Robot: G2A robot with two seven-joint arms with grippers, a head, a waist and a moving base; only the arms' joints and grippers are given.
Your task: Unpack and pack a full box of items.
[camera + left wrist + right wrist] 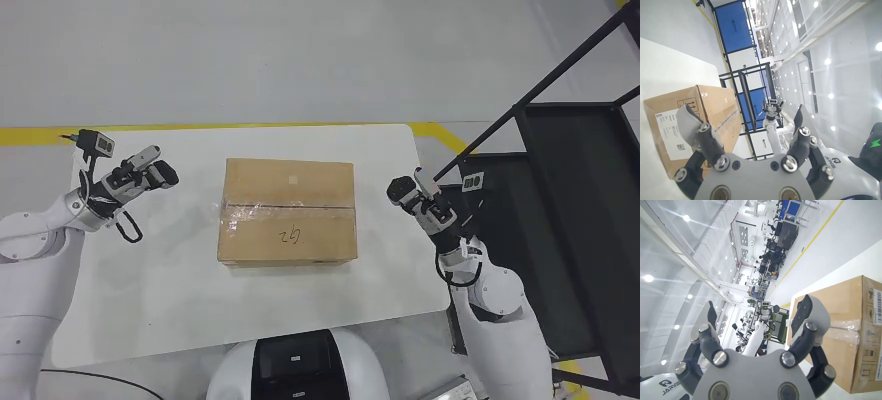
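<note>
On the white table (150, 300) before the robot, a cardboard box (289, 210), taped shut, sits at the centre. Left gripper (165, 173) and right gripper (398, 189) flank it, each apart from it, jaws spread wide. Beyond the table runs a yellow floor line (35, 135).

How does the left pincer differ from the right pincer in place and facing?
The left pincer faces the end of the box with the large white label; the right pincer faces the opposite end, with handling symbols. The left pincer is over the table; the right pincer is by its edge. Both are open, empty and apart from the box.
</note>
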